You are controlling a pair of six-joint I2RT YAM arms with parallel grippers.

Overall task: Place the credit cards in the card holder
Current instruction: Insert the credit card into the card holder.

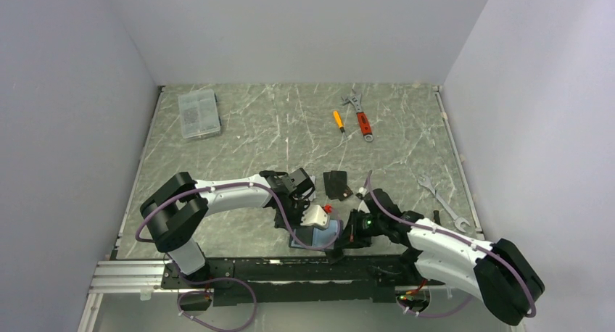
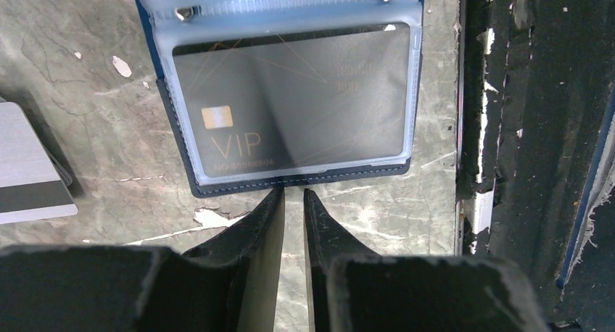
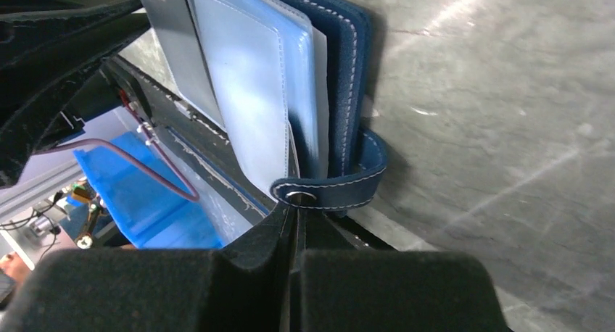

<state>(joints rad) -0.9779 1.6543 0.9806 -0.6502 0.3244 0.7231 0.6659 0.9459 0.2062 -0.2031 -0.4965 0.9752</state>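
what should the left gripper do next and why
Probably swing the left gripper toward the white-grey striped plastic card lying nearby: the black VIP card already sits in a clear sleeve of the navy blue card holder, and the gripper is empty.

The card holder is navy with pale stitching and frosted blue sleeves. Inside it, a black card shows gold lettering. Left of it, a grey card is black-striped.

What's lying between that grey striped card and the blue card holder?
Nothing. In the left wrist view, only bare, scuffed table separates the grey striped card from the card holder.
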